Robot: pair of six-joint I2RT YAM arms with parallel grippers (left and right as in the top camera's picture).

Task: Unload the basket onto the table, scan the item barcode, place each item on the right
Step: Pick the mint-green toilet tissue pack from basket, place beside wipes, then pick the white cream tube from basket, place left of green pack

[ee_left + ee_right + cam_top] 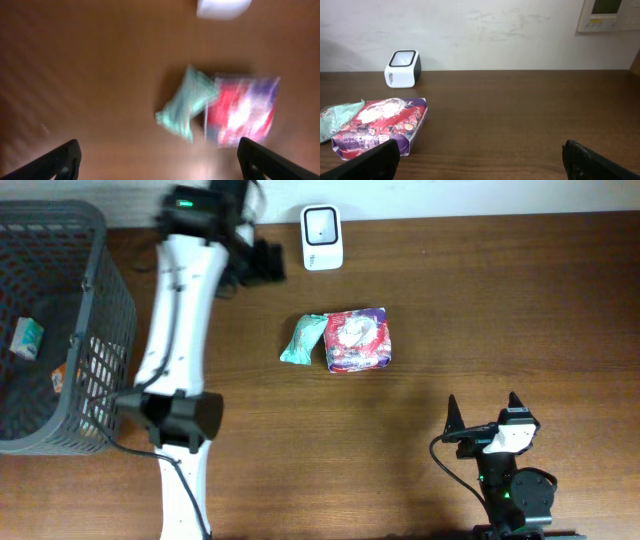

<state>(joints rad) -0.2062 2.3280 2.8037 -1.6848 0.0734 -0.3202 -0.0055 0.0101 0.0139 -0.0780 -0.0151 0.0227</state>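
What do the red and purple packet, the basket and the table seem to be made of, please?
The red and purple packet: probably glossy plastic film; it creases and catches light. The basket: likely grey moulded plastic, with an open lattice wall. The table: dark wood or wood-look laminate, showing grain and sheen.

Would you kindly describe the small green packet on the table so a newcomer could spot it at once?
On the brown table, in front of the white scanner, two packets lie touching. The green packet is the smaller, crumpled one on the side toward the grey basket; its neighbour is a larger red and purple pack.
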